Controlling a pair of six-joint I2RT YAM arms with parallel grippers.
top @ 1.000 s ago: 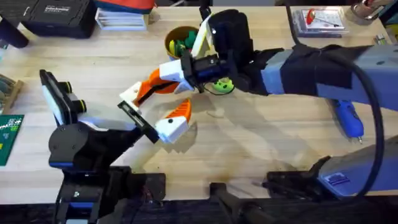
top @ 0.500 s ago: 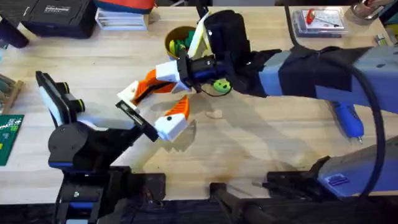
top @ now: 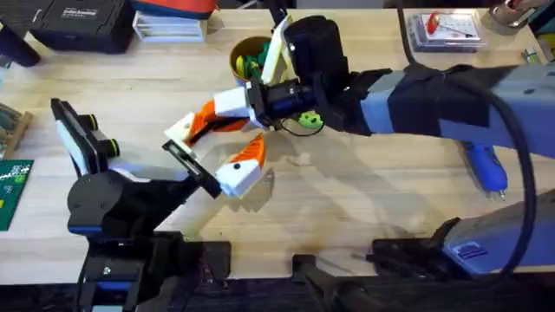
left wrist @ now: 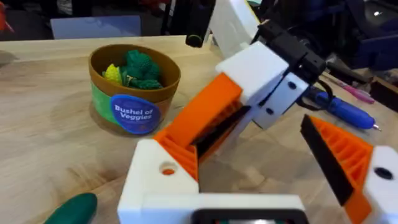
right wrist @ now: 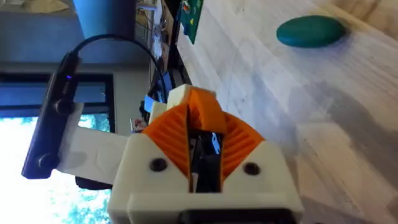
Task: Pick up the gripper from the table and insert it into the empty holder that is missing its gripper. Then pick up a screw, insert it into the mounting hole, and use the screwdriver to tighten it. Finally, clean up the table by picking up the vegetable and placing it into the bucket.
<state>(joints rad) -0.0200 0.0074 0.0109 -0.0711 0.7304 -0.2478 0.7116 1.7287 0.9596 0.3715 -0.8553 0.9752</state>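
The orange gripper [top: 208, 117] lies slanted with its base in the white holder [top: 179, 130] on my left gripper [top: 217, 143]. My right gripper [top: 230, 104] reaches across the table and is shut on it. In the left wrist view the orange gripper [left wrist: 202, 118] meets the holder [left wrist: 155, 186], and the other jaw carries its own orange finger [left wrist: 342, 155]; the jaws stand wide apart. The bucket [top: 245, 54] sits behind, with green produce inside. The teal vegetable [left wrist: 71, 208] lies on the wood near the holder. The blue screwdriver [top: 486, 165] lies at the right.
A lime-green disc [top: 310, 120] sits under the right arm. A clear parts box [top: 442, 26] stands at the back right, and a black case [top: 82, 22] at the back left. A green circuit board [top: 10, 186] lies at the left edge.
My right gripper has shifted slightly left with the orange gripper, toward the holder. The left arm has barely moved.
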